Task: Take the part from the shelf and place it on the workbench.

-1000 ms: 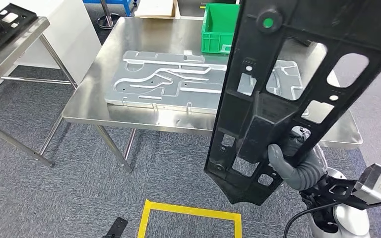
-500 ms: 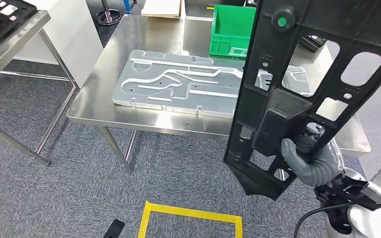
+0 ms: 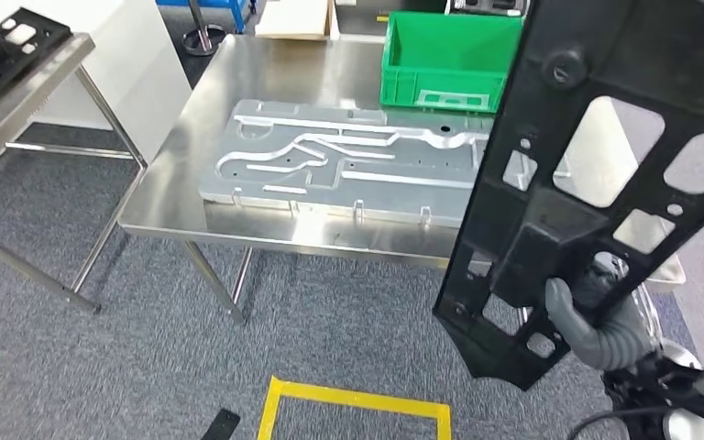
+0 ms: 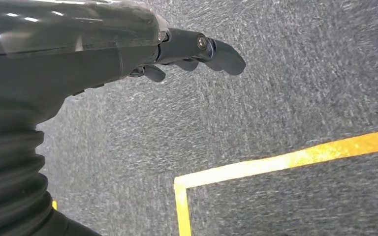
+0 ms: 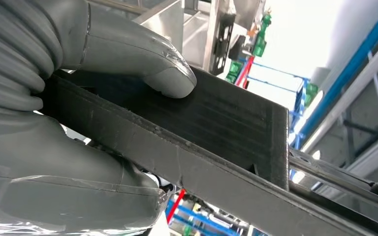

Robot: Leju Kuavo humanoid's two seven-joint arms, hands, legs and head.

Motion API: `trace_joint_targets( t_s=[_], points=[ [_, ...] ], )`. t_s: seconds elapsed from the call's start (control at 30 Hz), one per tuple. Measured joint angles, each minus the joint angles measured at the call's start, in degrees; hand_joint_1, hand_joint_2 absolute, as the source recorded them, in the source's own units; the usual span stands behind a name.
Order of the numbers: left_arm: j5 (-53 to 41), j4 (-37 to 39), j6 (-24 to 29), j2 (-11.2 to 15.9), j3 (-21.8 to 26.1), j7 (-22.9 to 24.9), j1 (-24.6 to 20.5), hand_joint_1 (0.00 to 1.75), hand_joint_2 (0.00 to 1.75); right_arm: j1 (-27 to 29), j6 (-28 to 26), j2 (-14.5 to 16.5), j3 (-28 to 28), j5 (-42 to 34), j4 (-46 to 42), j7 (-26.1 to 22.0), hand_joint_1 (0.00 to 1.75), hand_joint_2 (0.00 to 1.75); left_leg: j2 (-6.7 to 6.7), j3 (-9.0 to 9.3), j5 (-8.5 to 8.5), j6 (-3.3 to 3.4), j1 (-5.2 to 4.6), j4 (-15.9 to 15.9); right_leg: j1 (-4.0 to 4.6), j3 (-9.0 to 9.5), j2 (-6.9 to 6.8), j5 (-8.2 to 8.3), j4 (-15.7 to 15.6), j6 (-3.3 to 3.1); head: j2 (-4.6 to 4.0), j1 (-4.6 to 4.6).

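Right hand (image 3: 596, 316) grips the large black plastic frame part with cutouts (image 3: 596, 183) near its lower end, right side of the frame, thumb (image 5: 142, 59) pressed flat on its face, part held up tilted in front of the steel workbench (image 3: 266, 73). Left hand (image 4: 187, 54) empty, fingers loosely apart over grey carpet (image 4: 300, 73).

The left hand (image 4: 128, 54) is seen entering from the left edge of the frame, where much of the upper left is taken up by its grey cover, with the ribbed sleeve at the lower left. Dark fingers (image 4: 221, 51) are extended toward the upper middle of the frame, slightly apart, and nothing is held between them. Behind the hand, grey speckled carpet (image 4: 300, 73) is shown. A corner of yellow floor tape (image 4: 275, 162) is seen at the lower right, with one strip running to the right edge and another to the bottom edge.
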Motion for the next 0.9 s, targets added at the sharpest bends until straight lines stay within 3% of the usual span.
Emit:
trace_joint_targets(
  t_s=[0.03, 0.07, 0.17, 0.27, 0.33, 0.37, 0.47, 0.53, 0.6, 0.63, 0.67, 0.7, 0.8, 0.83, 0.9],
  points=[
    [-0.07, 0.00, 0.11, 0.07, -0.01, 0.08, 0.05, 0.00, 1.75, 1.02, 0.17, 0.01, -0.41, 0.22, -0.43, -0.08, 1.75, 1.75, 0.01, -1.48, -0.83, -0.17, 0.16, 2.90, 0.02, 0.08, -0.03, -0.13, 0.02, -0.04, 0.00, 0.00],
    [-0.06, 0.00, 0.30, 0.17, -0.01, 0.10, 0.05, 0.00, 1.75, 1.88, 0.40, 0.02, -0.76, 0.41, -0.76, -0.12, 1.75, 1.75, 0.02, -2.02, -0.47, -0.29, 0.28, 3.76, 0.01, 0.19, -0.01, -0.25, 0.05, -0.01, 0.00, 0.00],
    [0.02, 0.00, 0.69, 0.45, -0.01, 0.13, -0.16, 0.00, 1.75, 3.11, 0.85, 0.05, -1.44, 0.60, -1.21, -0.20, 1.75, 1.75, 0.05, 0.37, 3.79, -0.38, 0.53, -1.66, -0.04, 0.62, 0.13, -0.57, 0.18, 0.26, 0.00, 0.00],
    [0.02, 0.00, 0.71, 0.49, -0.01, 0.13, -0.22, 0.00, 1.75, 3.19, 0.87, 0.05, -1.53, 0.60, -1.26, -0.22, 1.75, 1.75, 0.06, 1.14, 4.69, -0.36, 0.55, -3.28, -0.06, 0.71, 0.16, -0.63, 0.21, 0.32, 0.00, 0.00],
    [0.02, 0.00, 0.73, 0.55, -0.01, 0.16, -0.32, 0.00, 1.75, 3.24, 0.91, 0.05, -1.67, 0.60, -1.29, -0.25, 1.75, 1.75, 0.09, 2.60, 6.02, -0.28, 0.58, -6.36, -0.08, 0.87, 0.19, -0.79, 0.26, 0.47, 0.00, 0.00],
    [0.02, 0.00, 0.75, 0.59, -0.02, 0.18, -0.49, 0.00, 1.75, 3.32, 0.95, 0.05, -1.86, 0.60, -1.38, -0.30, 1.75, 1.75, 0.07, 3.67, 6.50, -0.08, 0.54, -8.57, -0.01, 0.87, 0.25, -0.93, 0.41, 0.70, 0.00, 0.01],
    [0.04, 0.00, 0.87, 0.71, -0.02, 0.27, -0.86, 0.00, 1.75, 3.75, 1.04, 0.07, -2.70, 0.61, -1.85, -0.40, 1.75, 1.75, 0.01, 5.56, 6.73, 1.55, 0.36, -12.47, -0.03, 0.75, 0.38, -1.52, 0.90, 2.21, 0.00, 0.02],
    [0.07, 0.00, 1.03, 0.75, -0.01, 0.18, -0.93, 0.00, 1.75, 3.85, 1.09, 0.07, -3.06, 0.58, -2.10, -0.48, 1.75, 1.75, 0.05, 5.97, 6.86, 2.39, 0.46, -12.99, -0.23, -0.94, 0.33, -3.60, 4.65, 2.84, 0.00, 0.04],
    [0.17, 0.00, 1.43, 0.80, -0.01, -0.06, -1.04, 0.00, 1.75, 3.82, 1.33, 0.08, -3.18, 0.48, -2.09, -0.56, 1.75, 1.75, 0.06, 6.16, 6.72, 2.77, 0.32, -13.08, -0.28, -5.10, 0.28, -6.78, 12.38, 3.12, 0.00, 0.04],
    [0.24, 0.00, 1.66, 0.89, -0.01, -0.16, -1.12, 0.00, 1.75, 3.73, 1.54, 0.10, -3.18, 0.43, -1.98, -0.57, 1.75, 1.75, 0.05, 6.22, 6.60, 2.86, 0.22, -13.05, -0.30, -7.13, 0.27, -7.61, 15.62, 3.17, 0.00, 0.03],
    [0.36, 0.00, 1.84, 1.04, -0.01, -0.19, -1.24, 0.00, 1.75, 3.53, 1.77, 0.14, -3.13, 0.41, -1.80, -0.57, 1.75, 1.75, 0.02, 6.34, 6.46, 2.91, 0.10, -13.03, -0.30, -8.37, 0.27, -7.38, 17.13, 3.12, 0.00, 0.03],
    [0.57, -0.01, 2.04, 1.26, -0.01, -0.20, -1.44, 0.00, 1.75, 3.14, 2.05, 0.21, -3.05, 0.41, -1.60, -0.56, 1.75, 1.75, -0.04, 6.55, 6.29, 2.93, -0.03, -13.01, -0.27, -8.57, 0.26, -6.05, 16.53, 2.95, 0.00, 0.03],
    [2.36, -0.03, 2.85, 2.10, 0.21, -0.61, -2.41, 0.00, 1.75, 0.98, 3.11, 0.69, -2.55, 0.42, -0.83, -0.17, 1.75, 1.75, -0.24, 7.38, 5.57, 2.67, -0.37, -12.95, 0.27, -4.24, 0.25, 0.50, 5.71, 1.63, 0.00, 0.03],
    [3.01, -0.06, 3.09, 2.43, 0.40, -0.96, -2.74, 0.00, 1.75, -0.04, 3.52, 0.93, -2.20, 0.41, -0.44, 0.18, 1.75, 1.75, -0.26, 7.41, 5.37, 2.44, -0.42, -12.91, 0.54, -3.03, 0.25, 1.51, 2.87, 1.20, 0.00, 0.04],
    [3.68, -0.13, 3.39, 2.99, 0.76, -1.72, -3.17, 0.00, 1.75, -2.19, 4.23, 1.45, -1.22, 0.38, 0.70, 1.10, 1.75, 1.75, -0.20, 7.26, 5.11, 1.82, -0.41, -12.92, 0.93, -2.42, 0.38, 1.39, 1.16, 0.67, 0.00, 0.03]
  ],
)
